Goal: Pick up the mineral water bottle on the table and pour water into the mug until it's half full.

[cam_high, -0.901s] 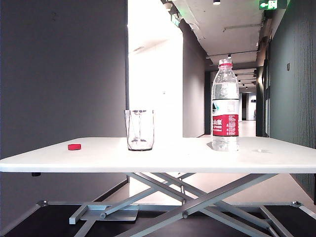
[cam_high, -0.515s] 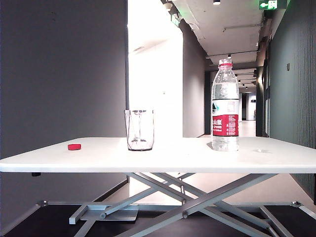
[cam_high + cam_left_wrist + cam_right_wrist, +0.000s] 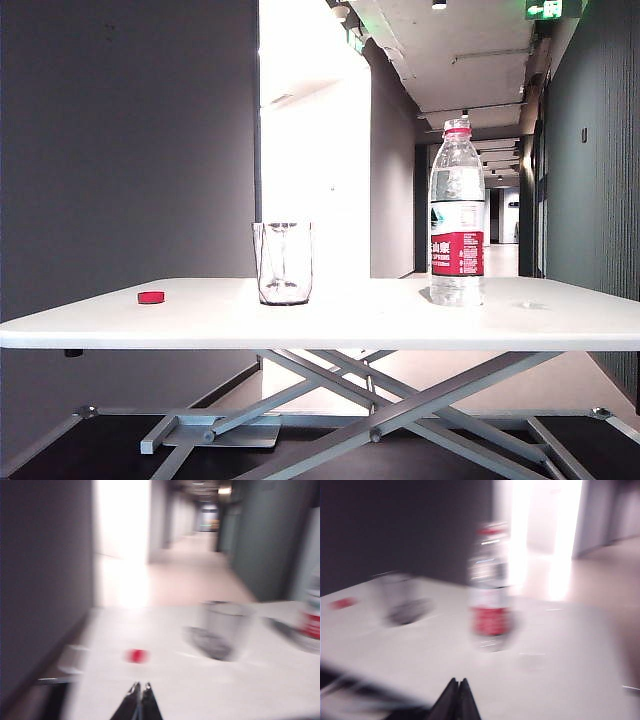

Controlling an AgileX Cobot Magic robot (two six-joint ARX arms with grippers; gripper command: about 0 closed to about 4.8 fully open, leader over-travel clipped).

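**Operator:** Bottle (image 3: 456, 215) status?

**Technician:** Tall clear plastic, ribbed body, red-and-white label, pinkish-red neck ring. It stands upright on the table (image 3: 350, 315), toward the right end of the tabletop, about midway between the near and far edges. It appears to hold water; the level cannot be read.

**Operator:** And the mug (image 3: 283, 262)?

**Technician:** Short clear tumbler, straight sides tapering slightly, no handle. It stands upright left of the tabletop's middle, well apart from the bottle. Whether it holds anything cannot be told.

**Operator:** Surroundings?

**Technician:** Smooth white tabletop on a grey crossed-leg metal frame. A small red cap (image 3: 151, 297), disc-shaped, lies flat near the left end, well apart from the mug. Nothing stands between mug and bottle.

**Operator:** Grippers?

**Technician:** Neither shows in the exterior view. Left gripper (image 3: 139, 694): black fingertips pressed together, holding nothing, above the near edge short of the cap. Right gripper (image 3: 457, 689): fingertips likewise together and empty, near the near edge, short of the bottle. Both wrist views are blurred.
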